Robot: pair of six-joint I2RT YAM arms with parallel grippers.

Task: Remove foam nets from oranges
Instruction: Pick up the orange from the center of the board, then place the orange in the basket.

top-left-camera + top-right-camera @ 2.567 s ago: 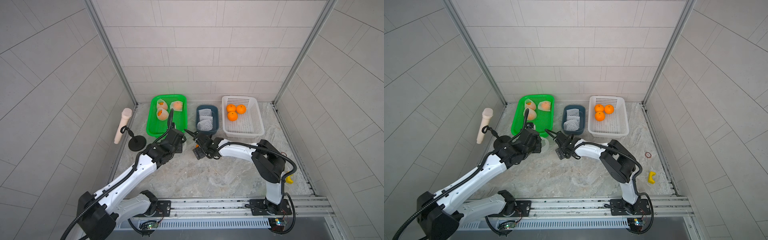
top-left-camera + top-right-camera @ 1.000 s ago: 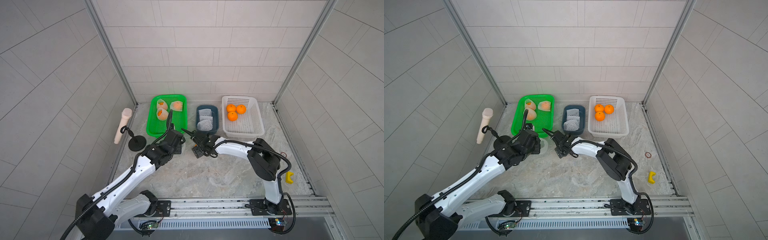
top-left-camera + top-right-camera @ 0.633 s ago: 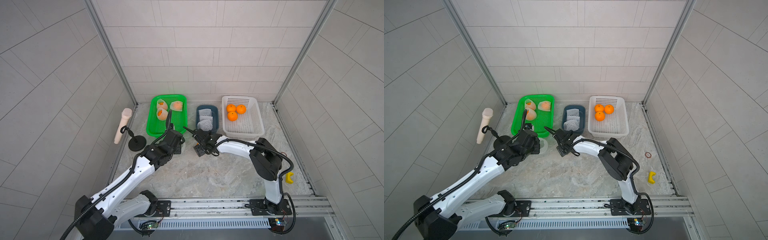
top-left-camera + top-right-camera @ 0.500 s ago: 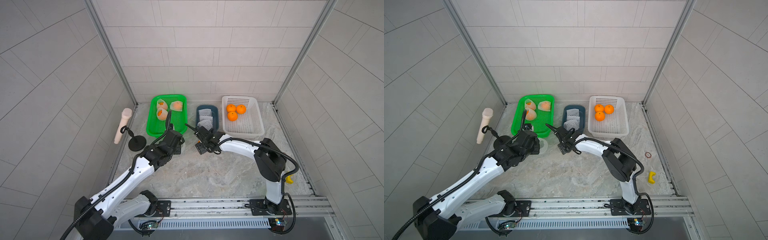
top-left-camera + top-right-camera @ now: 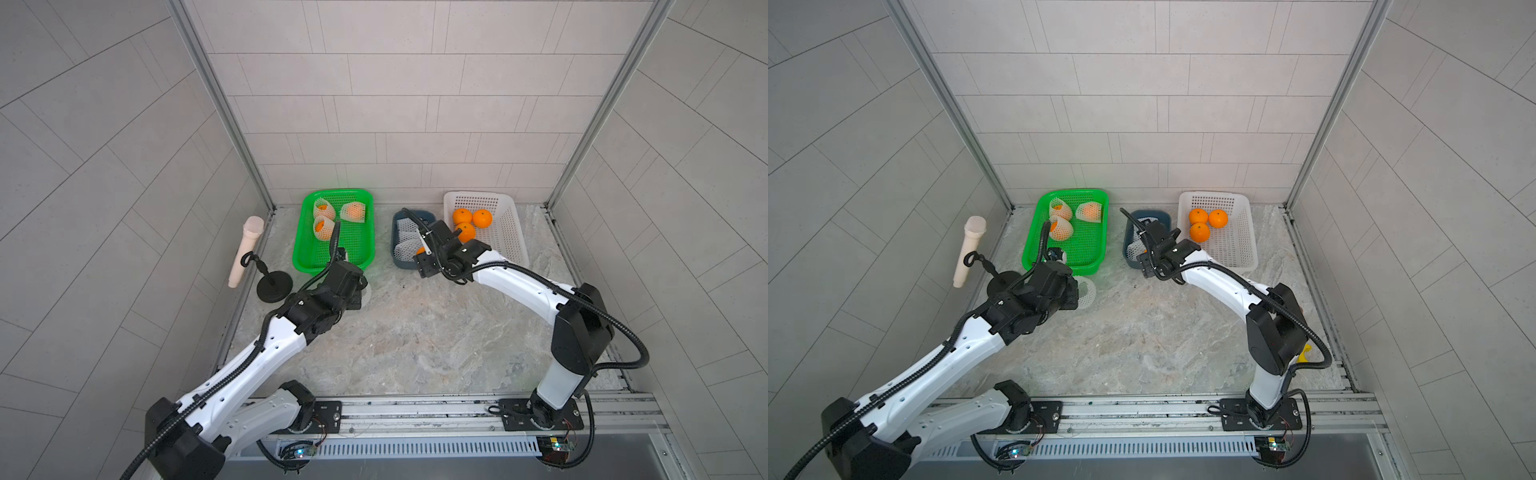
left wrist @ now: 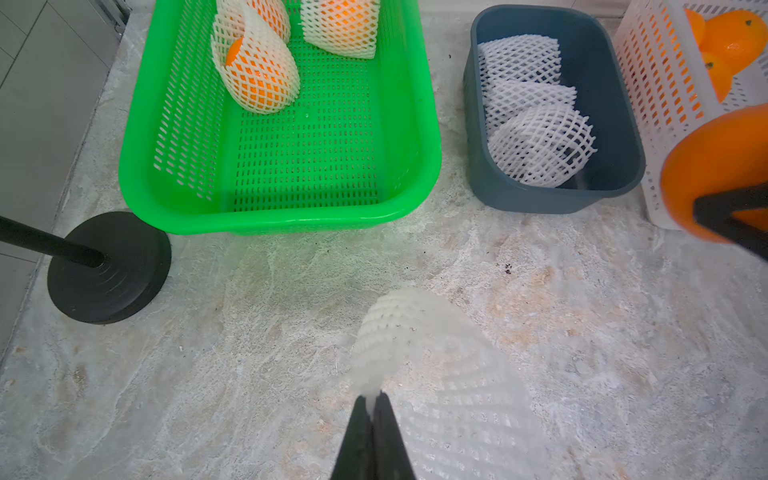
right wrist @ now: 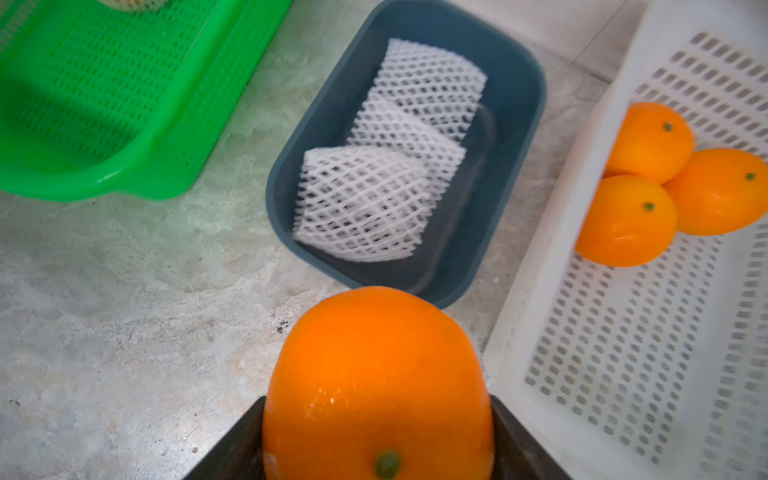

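- Now my R pincer [image 7: 377, 432] is clamped on a bare orange [image 7: 376, 365], close to the blue bin [image 7: 299, 166] and the white basket [image 7: 540, 249].
- Next, I reckon: carry it over the basket rim, go low, release gently, and keep clear of the three oranges [image 7: 627, 220] inside.
- L pincer [image 6: 371, 409] is pinched tight on the empty foam net [image 6: 419, 340], above the table near the green basket [image 6: 270, 218]. It prob. goes to the bin w/ the other nets.

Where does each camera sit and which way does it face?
Top views: overhead, looking down on marble tabletop; both arms show.
Left wrist: behind left end effector pinching white foam net, facing green perforated basket.
Right wrist: behind right end effector gripping bare orange, facing dark blue plastic tub.
Shared: both wrists see that tub.
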